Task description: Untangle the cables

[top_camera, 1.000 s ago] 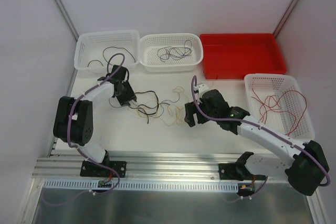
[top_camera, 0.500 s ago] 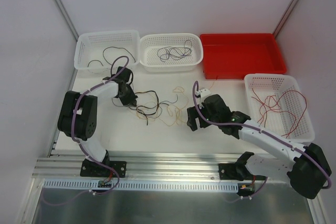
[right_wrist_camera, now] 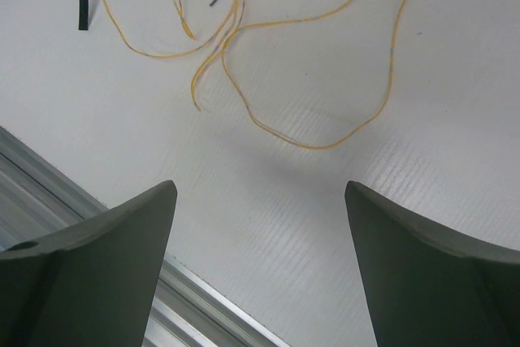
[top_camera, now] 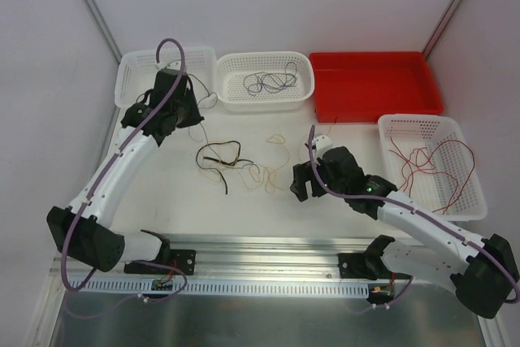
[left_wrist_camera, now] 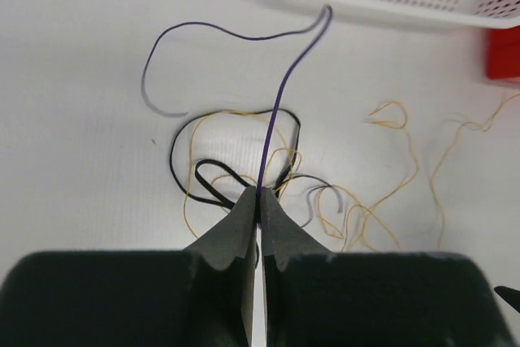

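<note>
Top external view, nearest item: right gripper [top_camera: 301, 184], low over the white table [top_camera: 162, 201] at the right edge of the tangle. Its fingers are spread wide with nothing between them. The right wrist view shows bare table, the metal rail, a black cable end and thin yellow cables [right_wrist_camera: 325, 140] looping ahead of them. It is probably posted there to pin or take the yellow strands.

Next: loose tangle of thin black and yellow cables [top_camera: 231, 164], lying flat mid-table between the two grippers.

Next: left gripper [left_wrist_camera: 258, 201], raised above the tangle near the far-left basket, fingers clenched on a thin purple cable [left_wrist_camera: 280, 95]. The cable runs from the jaws toward a basket rim, then bends back left. It is apparently held high to lift this one strand clear of the rest.

Far row, left to right:
- White perforated plastic basket [top_camera: 130, 79] holding a black cable [top_camera: 146, 97].
- Second white basket [top_camera: 305, 79] holding dark purple cables [top_camera: 268, 83].
- Red plastic tray [top_camera: 374, 87].

At the right side, a third white basket [top_camera: 471, 193] holds red cables [top_camera: 426, 160]. The cables look sorted by colour, so the purple strand likely belongs in the second basket.
</note>
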Motion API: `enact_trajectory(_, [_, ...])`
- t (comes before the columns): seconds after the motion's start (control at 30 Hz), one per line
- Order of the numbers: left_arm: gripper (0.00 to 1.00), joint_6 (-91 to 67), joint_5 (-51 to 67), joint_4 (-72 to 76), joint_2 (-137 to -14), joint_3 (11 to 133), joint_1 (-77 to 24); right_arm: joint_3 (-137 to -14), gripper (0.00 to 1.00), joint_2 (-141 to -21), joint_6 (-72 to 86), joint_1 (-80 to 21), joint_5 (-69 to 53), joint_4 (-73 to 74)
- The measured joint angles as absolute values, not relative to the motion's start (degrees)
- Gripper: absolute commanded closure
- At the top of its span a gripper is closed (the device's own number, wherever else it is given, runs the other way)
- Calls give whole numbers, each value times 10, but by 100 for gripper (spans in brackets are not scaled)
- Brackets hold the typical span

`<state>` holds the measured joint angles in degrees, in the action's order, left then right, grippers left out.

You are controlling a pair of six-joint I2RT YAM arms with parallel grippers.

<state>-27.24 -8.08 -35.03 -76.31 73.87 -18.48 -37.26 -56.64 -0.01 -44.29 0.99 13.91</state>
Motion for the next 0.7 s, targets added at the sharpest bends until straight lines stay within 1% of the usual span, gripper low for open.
enact_trajectory(0.17, [100,-210,-116,-401,-736,861,-231,-371,11,-545,0,-443,11,141])
enact_trajectory(0.33, [100,-138,-133,-438,-743,1001,-287,-369,11,-524,0,-443,14,147])
enact_trajectory(0.5, [100,-72,-140,-453,-766,1157,-324,-366,11,-509,0,-443,21,156])
enact_trajectory(0.6, [100,-52,-138,-452,-768,1193,-341,-363,11,-501,0,-443,21,156])
enact_trajectory(0.7, [100,-49,-136,-451,-769,1178,-371,-361,11,-500,0,-443,8,150])
